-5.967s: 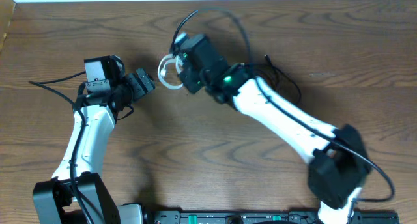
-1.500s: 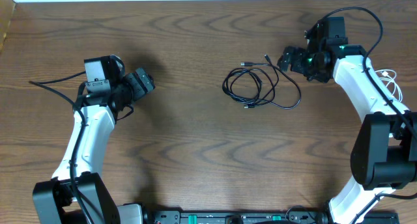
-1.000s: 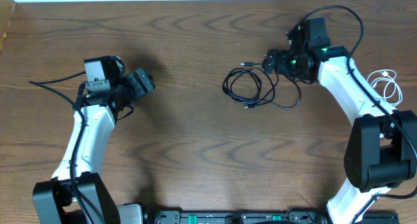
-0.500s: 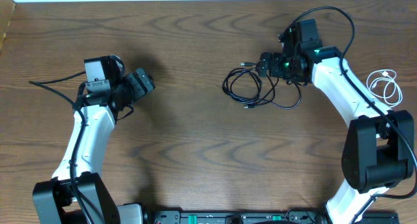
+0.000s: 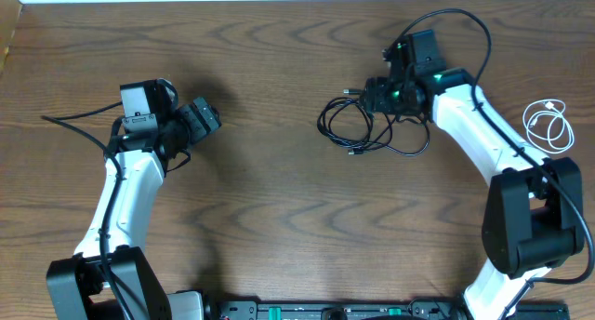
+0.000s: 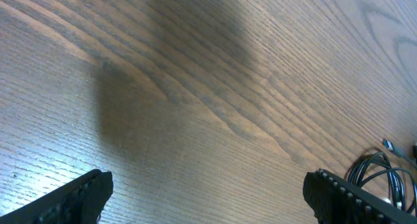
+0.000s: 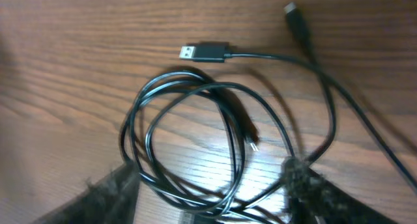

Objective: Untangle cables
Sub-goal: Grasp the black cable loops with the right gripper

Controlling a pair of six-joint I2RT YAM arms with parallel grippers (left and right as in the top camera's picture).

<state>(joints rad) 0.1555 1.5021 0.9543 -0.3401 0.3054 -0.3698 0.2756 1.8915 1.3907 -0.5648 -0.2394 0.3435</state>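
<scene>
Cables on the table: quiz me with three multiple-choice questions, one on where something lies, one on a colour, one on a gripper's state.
1. Where does the white cable lie?
A. near the front edge
B. at the far left
C. at the far right, alone

2. What colour are the cables below the right gripper?
A. red
B. black
C. white

3. How is the left gripper?
A. open, empty
B. shut on a cable
C. shut, empty

Answers: 1 C, it lies coiled apart from the rest. 2 B, every loop there is black. 3 A, its fingers stand wide apart with nothing between.
</scene>
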